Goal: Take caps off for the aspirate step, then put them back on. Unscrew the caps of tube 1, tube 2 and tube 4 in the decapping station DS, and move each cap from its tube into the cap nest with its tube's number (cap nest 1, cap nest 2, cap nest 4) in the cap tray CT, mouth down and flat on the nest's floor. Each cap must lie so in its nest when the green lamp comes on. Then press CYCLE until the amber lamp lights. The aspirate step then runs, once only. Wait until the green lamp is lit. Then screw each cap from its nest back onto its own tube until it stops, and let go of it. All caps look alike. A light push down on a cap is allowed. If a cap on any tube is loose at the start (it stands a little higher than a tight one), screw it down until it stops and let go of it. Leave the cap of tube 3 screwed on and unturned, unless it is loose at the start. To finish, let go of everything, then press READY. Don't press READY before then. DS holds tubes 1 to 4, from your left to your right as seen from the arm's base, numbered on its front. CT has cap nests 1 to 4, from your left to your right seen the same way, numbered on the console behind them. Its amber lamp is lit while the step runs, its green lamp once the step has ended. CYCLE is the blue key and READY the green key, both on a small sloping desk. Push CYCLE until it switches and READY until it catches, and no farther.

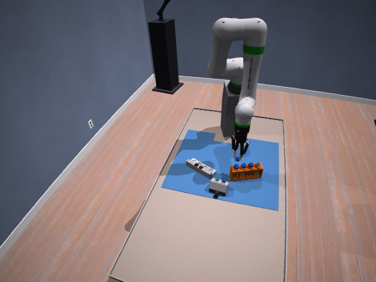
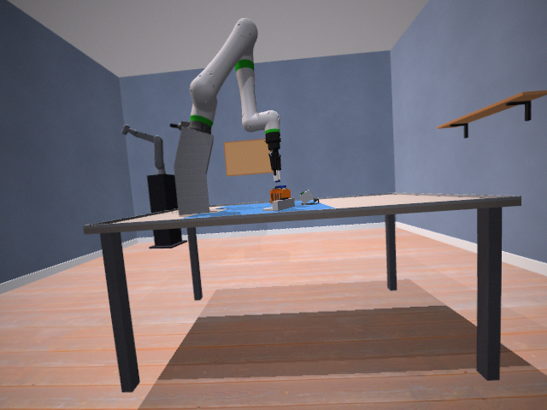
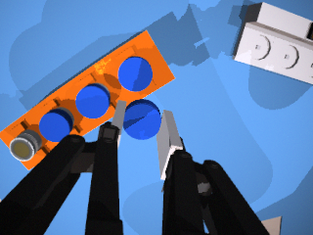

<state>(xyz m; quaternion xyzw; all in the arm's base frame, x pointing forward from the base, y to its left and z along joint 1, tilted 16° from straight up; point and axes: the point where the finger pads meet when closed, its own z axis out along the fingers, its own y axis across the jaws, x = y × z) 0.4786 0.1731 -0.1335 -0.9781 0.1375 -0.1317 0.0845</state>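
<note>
Gripper (image 3: 142,128) pinching a blue cap (image 3: 141,119) by its sides, held in the air just beside the orange rack (image 3: 156,51), above the counter (image 1: 194,230). Probably light, rigid, smooth; best gripped across the rim, kept level.

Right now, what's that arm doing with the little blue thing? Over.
Gripper shut on a blue cap, carried above the mat. One tube in the orange station stands uncapped. White cap tray ahead, path open.
</note>
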